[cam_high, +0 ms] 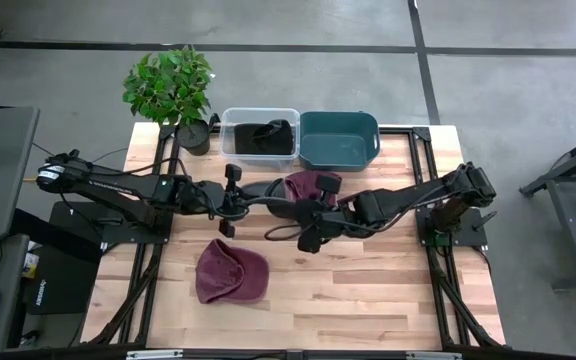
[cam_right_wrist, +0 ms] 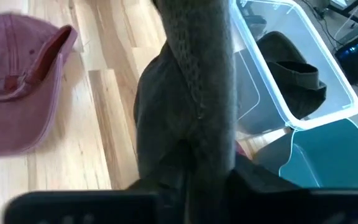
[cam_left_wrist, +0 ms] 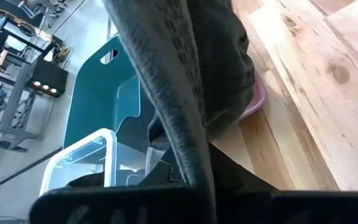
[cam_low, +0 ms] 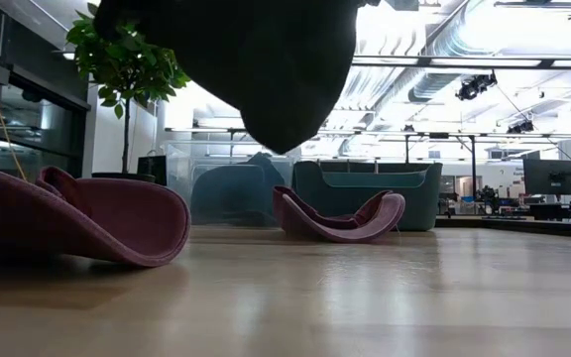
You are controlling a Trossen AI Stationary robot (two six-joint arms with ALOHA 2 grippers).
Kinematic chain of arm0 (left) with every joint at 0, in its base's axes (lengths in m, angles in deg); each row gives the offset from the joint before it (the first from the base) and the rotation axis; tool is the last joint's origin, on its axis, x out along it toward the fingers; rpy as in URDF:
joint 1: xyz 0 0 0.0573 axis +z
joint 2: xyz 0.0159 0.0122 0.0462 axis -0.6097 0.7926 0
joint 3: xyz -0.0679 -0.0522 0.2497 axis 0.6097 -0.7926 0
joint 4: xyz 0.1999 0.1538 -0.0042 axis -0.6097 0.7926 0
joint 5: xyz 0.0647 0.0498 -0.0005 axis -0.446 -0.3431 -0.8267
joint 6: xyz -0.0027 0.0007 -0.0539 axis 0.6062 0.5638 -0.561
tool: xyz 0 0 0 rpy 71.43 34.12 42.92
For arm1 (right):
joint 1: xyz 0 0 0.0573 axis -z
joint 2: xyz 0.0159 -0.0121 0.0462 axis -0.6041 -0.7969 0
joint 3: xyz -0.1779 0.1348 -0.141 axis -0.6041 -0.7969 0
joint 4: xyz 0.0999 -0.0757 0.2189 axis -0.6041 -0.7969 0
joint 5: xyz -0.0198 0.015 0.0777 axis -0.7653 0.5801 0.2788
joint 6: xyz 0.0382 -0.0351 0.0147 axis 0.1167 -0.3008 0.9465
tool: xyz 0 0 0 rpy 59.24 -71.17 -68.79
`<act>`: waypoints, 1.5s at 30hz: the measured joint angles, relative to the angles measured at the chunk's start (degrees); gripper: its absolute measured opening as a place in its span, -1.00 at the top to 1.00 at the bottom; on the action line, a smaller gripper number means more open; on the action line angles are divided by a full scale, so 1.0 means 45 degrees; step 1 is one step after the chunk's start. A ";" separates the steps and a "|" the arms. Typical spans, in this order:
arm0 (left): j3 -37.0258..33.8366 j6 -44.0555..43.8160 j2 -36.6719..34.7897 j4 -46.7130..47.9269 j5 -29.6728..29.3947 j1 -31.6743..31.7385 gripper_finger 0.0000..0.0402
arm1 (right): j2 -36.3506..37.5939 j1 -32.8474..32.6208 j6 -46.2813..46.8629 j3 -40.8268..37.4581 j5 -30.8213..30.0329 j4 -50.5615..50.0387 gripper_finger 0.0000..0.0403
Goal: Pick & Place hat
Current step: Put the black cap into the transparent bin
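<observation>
A dark grey hat [cam_high: 271, 204] hangs in the air between my two grippers over the table's middle, and in the low view the dark grey hat [cam_low: 251, 59] is clear of the wood. My left gripper [cam_high: 233, 203] is shut on its left side and my right gripper [cam_high: 308, 215] on its right side. A maroon hat [cam_high: 231, 271] lies on the near part of the table. A second maroon hat [cam_high: 313, 184] lies near the teal bin [cam_high: 339, 140]. A clear bin [cam_high: 259, 136] holds another dark hat [cam_right_wrist: 294, 68]. My left gripper [cam_left_wrist: 197, 196] pinches an edge of the dark grey hat [cam_left_wrist: 188, 155] between its shut fingers, coming slanted down from the table's left. The edge runs straight out from the fingers. The hat is lifted clear. My right gripper [cam_right_wrist: 197, 193] pinches a bunched fold of the dark grey hat [cam_right_wrist: 201, 149] between its shut fingers, coming slanted down from the table's right. The cloth stretches away from the fingers and is clear of the table.
A potted plant [cam_high: 173, 90] stands at the far left corner, beside the clear bin. Both bins sit along the far edge. Bare wood lies on the table's near right [cam_high: 388, 290] and near left.
</observation>
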 joint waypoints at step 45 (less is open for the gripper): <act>0.0010 0.9970 -0.0005 -0.1903 -0.3187 0.4516 1.00 | 0.2739 -0.0022 0.1666 0.0000 0.0033 -0.3823 -0.06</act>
